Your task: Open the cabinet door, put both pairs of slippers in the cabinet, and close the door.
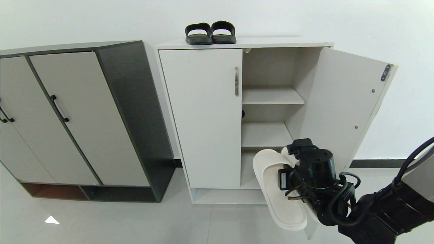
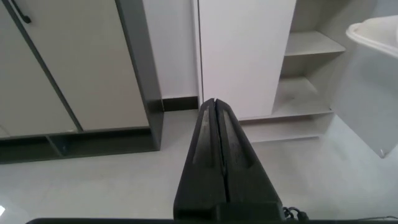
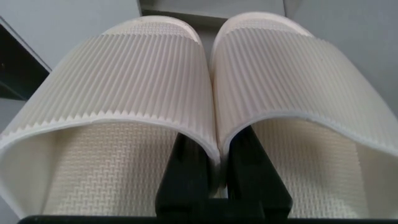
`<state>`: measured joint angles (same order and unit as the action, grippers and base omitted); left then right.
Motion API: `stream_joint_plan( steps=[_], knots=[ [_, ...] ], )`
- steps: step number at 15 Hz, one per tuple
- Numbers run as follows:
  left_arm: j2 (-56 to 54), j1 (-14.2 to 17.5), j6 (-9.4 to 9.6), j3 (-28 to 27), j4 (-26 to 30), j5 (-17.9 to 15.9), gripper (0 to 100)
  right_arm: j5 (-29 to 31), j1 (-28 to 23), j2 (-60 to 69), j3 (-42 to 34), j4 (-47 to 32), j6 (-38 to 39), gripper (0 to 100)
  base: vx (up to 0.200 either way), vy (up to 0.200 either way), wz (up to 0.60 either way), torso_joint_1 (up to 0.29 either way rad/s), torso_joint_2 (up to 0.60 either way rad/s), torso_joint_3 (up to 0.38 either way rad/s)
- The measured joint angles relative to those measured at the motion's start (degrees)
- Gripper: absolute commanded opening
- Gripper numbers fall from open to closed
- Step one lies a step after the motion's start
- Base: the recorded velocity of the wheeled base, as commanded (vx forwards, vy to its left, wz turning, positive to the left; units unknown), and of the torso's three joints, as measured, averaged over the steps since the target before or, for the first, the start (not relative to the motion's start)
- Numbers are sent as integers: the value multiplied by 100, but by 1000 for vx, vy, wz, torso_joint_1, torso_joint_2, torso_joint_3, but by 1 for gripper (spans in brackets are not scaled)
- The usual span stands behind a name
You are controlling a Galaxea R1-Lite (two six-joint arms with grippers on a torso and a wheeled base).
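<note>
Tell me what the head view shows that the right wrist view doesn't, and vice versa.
Head view adds: the black slippers on top of the white cabinet, its right door swung open, its left door closed, the shelves inside, and a grey cabinet to the left.
Right wrist view adds: the ribbed straps side by side, and the right gripper with its fingers clamped on the adjoining inner edges.
Both: the white slippers, held by the right gripper.

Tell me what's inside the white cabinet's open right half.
The upper shelf and middle shelf look bare. The bottom compartment is partly covered by the white slippers in the right gripper. The left half sits behind its closed door.
</note>
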<state>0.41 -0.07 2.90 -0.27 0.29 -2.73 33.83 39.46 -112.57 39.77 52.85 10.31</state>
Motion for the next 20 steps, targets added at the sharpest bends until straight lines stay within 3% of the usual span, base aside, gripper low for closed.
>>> stream_joint_plan(
  steps=[4, 10, 20],
  knots=[
    [-52, -4, 0, 16, -9, -6, 0, 187, 11, -424, 552, 13, 156, 0, 0, 0, 0, 0, 0, 0],
    [-60, -4, -28, 20, -5, 2, 0, 895, 28, -1229, 2266, -407, 197, 0, 0, -200, 0, 5, 2, 4],
    [-57, 0, -34, 17, -2, 2, 0, 967, 288, -1701, 3000, -402, 50, 0, 0, 0, 0, 0, 0, 0]
  ],
)
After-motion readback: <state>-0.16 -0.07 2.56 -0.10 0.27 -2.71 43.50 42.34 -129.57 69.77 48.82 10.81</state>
